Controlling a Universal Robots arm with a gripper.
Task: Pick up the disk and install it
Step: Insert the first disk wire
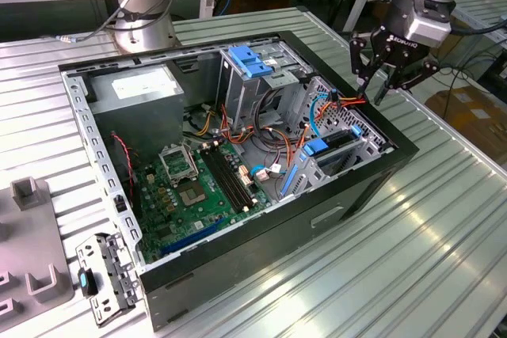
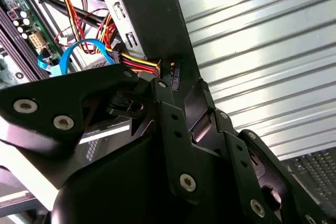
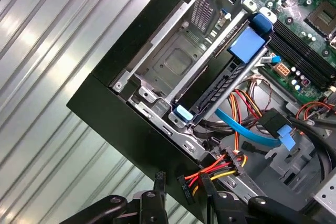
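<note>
End effector (image 1: 379,91) hangs part open and empty over the case (image 1: 400,150) edge; first wrist view adds the drive cage (image 3: 178,61).

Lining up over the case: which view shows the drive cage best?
First wrist view: it looks into the cage, walls and floor plain. The exterior view shows it small, near the hand. I cannot pick it out in the second wrist view.

Black gripper (image 1: 375,89), black case (image 1: 238,263), green motherboard (image 1: 186,195), blue latch (image 1: 252,61), ribbed silver table (image 1: 444,259).
</note>
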